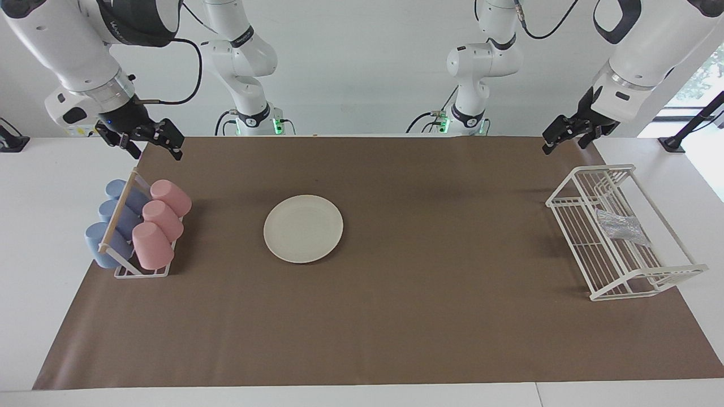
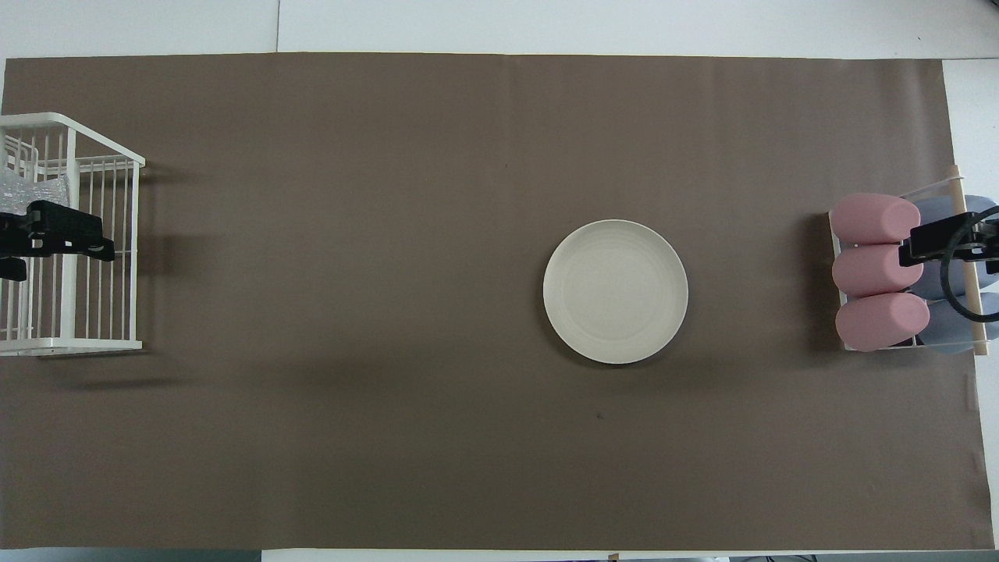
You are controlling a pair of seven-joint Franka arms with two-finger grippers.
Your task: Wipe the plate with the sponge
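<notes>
The cream-white plate (image 1: 303,228) (image 2: 615,291) lies flat on the brown mat, nearer the right arm's end of the table, with nothing on it. The silvery sponge (image 1: 621,227) (image 2: 27,190) rests crumpled inside the white wire rack (image 1: 605,168) (image 2: 139,250) at the left arm's end. My left gripper (image 1: 565,141) (image 2: 58,248) hangs open and empty, raised well above the rack and clear of the sponge. My right gripper (image 1: 157,150) is open and empty too, raised over the cup rack, and its arm waits there.
A cup rack (image 1: 121,216) with three pink cups (image 1: 163,222) and three blue cups (image 1: 116,217) lying on their sides stands at the right arm's end. The brown mat (image 1: 441,294) covers most of the white table.
</notes>
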